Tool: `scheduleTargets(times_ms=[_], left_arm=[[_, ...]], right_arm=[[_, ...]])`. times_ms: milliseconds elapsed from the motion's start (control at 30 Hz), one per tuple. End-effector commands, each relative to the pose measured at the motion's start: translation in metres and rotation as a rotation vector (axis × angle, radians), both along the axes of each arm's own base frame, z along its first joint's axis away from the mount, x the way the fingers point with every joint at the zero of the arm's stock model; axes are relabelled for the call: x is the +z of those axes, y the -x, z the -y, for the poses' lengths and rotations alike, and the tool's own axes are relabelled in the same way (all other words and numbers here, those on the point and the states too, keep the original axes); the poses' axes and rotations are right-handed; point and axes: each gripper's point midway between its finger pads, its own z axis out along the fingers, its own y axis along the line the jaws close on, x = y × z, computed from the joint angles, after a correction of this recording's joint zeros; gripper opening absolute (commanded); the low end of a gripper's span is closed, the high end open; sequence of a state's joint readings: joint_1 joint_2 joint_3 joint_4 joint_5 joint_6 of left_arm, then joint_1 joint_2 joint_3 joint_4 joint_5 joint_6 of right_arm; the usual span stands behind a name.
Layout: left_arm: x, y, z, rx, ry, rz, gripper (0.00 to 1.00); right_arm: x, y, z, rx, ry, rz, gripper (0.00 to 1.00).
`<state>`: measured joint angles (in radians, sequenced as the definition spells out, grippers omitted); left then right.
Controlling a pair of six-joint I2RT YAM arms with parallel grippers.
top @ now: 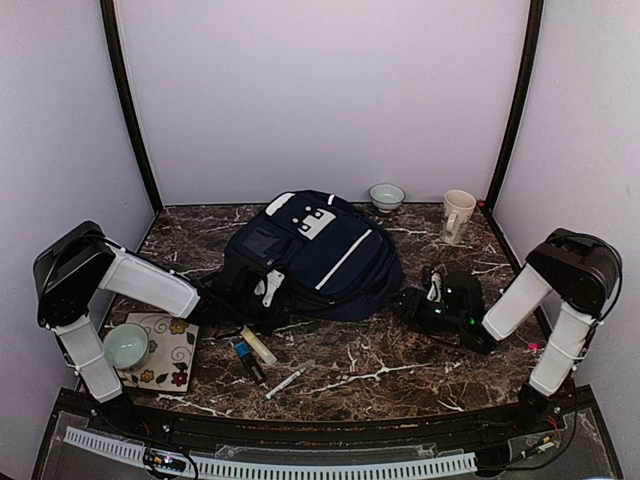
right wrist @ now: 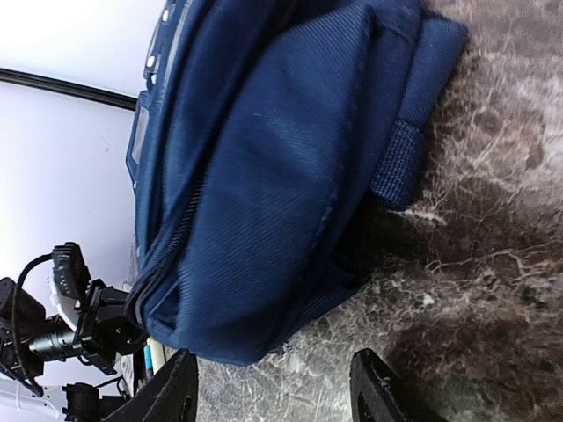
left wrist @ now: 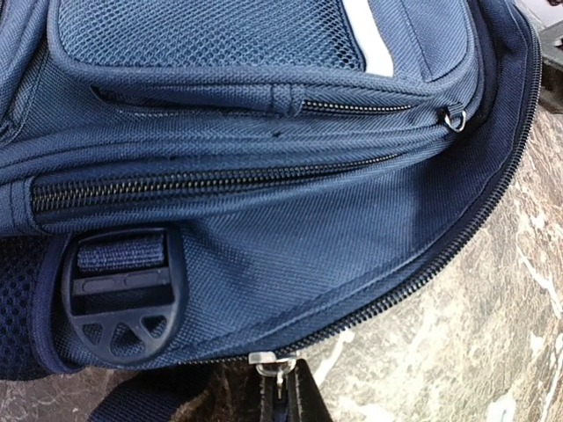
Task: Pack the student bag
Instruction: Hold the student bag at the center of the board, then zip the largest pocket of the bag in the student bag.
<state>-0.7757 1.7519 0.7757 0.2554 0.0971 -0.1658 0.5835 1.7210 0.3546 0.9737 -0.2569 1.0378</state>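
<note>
Now left pincer pinched tight on zipper pull, at edge of student bag. Right pincer fingers wide apart, nothing between, just beside student bag's other end. Student bag lies flat in middle of table. Bowl and mug stand at back right of table.

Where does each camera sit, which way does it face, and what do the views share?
Top external: above and behind the arms, looking down at the table and backpack; left arm and right arm show.
Left wrist: close over the backpack's buckle; left gripper at the bottom edge, shut on the zipper pull.
Right wrist: low, facing the backpack's side; right gripper open.
Shared: all show the backpack.
</note>
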Motion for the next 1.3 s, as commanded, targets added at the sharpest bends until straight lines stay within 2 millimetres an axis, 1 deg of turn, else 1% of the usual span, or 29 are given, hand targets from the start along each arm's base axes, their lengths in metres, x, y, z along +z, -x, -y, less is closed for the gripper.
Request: scheduleTargets(times_ms=[0,67,200,300,367,400,433,600,767,833,1033,1133,1267], left_arm=[[0.006,0.018,0.001,-0.038,0.012,-0.03,0.0],[0.006,0.018,0.0,-0.038,0.011,-0.033,0.0],[0.007,0.019,0.0,-0.039,0.011,-0.03,0.0],[0.007,0.019,0.0,-0.04,0.01,-0.029,0.0],[0.008,0.019,0.001,-0.044,0.012,-0.03,0.0],[0.008,0.02,0.002,-0.044,0.013,-0.033,0.0],[0.008,0.02,0.003,-0.046,0.013,-0.036,0.0],[0.019,0.026,0.015,-0.073,0.033,-0.056,0.0],[0.038,0.043,0.037,-0.14,0.07,-0.056,0.0],[0.043,0.049,0.045,-0.162,0.08,-0.059,0.0],[0.055,0.065,0.076,-0.235,0.162,-0.097,0.0],[0.06,0.077,0.093,-0.284,0.192,-0.116,0.0],[0.066,0.083,0.115,-0.325,0.22,-0.124,0.0]], right_arm=[[0.024,-0.013,-0.021,0.051,-0.114,0.074,0.59],[0.019,-0.016,-0.023,0.058,-0.111,0.067,0.58],[0.014,-0.018,-0.029,0.082,-0.113,0.064,0.48],[0.012,-0.019,-0.032,0.096,-0.113,0.063,0.33],[0.012,-0.019,-0.034,0.105,-0.111,0.064,0.16],[0.012,-0.019,-0.035,0.109,-0.114,0.064,0.06],[0.012,-0.019,-0.036,0.112,-0.12,0.065,0.0],[0.01,-0.013,-0.036,0.117,-0.13,0.057,0.0],[0.003,-0.006,-0.038,0.12,-0.1,0.048,0.0],[0.0,-0.005,-0.04,0.119,-0.083,0.048,0.0],[-0.004,0.0,-0.044,0.122,-0.041,0.051,0.0],[-0.007,0.001,-0.041,0.117,-0.024,0.049,0.0],[-0.005,0.001,-0.039,0.113,-0.001,0.061,0.0]])
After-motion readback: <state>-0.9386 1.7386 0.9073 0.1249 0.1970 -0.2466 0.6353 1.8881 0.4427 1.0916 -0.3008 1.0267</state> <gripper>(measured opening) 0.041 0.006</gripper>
